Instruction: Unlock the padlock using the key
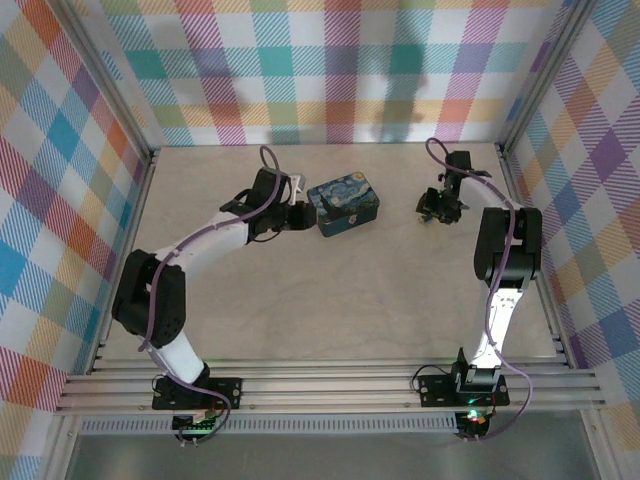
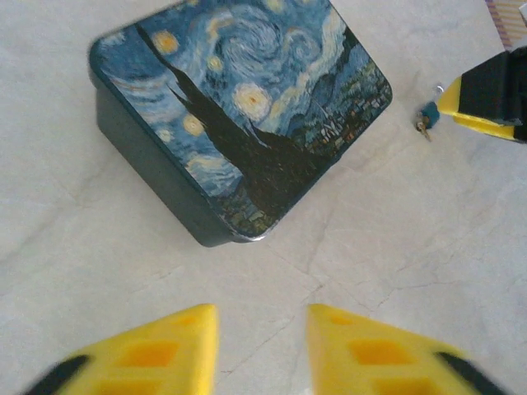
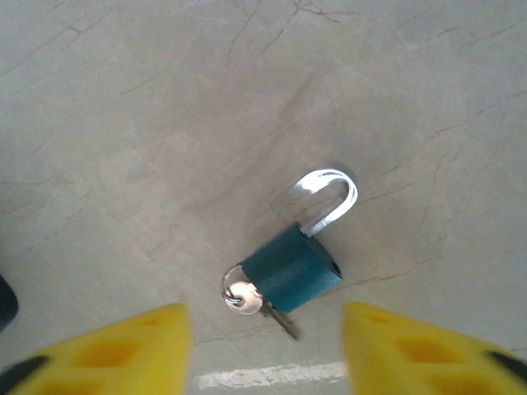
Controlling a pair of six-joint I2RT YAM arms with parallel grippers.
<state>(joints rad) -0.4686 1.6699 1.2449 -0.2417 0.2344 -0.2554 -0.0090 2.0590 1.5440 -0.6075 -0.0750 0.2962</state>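
Your right tool hangs spread above the open-shackled padlock on bare table; your left tool, spread empty, faces the tin corner.

Robot lab test cell. Aluminium extrusion frame boxes it in, with plaid backdrop walls on three sides. Left arm and right arm are bolted to the front rails, purple cables exposed. Stone-look desk. Yellow plastic left hand and right hand.
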